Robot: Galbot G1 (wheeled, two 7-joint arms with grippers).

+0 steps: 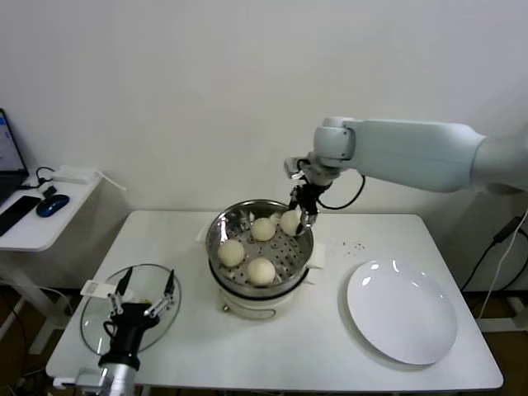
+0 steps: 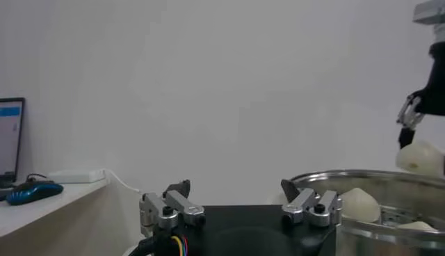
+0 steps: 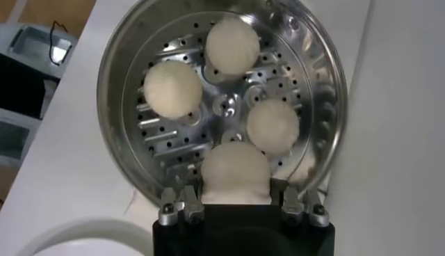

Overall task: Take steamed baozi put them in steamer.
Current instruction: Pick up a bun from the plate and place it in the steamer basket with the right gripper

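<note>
Head view has the right gripper (image 1: pixel 298 216) over the back-right rim of the steamer (image 1: pixel 221 233), fingers clamped on one steamed baozi (image 1: pixel 289 221), so that bun is still in its grip just above the basket. Three more buns sit on the perforated floor: one at the back (image 1: pixel 263 228), one on the left (image 1: pixel 231 252), one at the front (image 1: pixel 261 271). Right wrist view shows the held bun (image 3: pixel 234 172) squeezed between the fingers (image 3: pixel 183 206), above the other three. The white plate (image 1: pixel 402 311) lies to the right of the cooker. The left gripper (image 1: pixel 147 290) hangs spread wide over the glass lid (image 1: pixel 95 322) at front left. No readable writing or logos anywhere.
</note>
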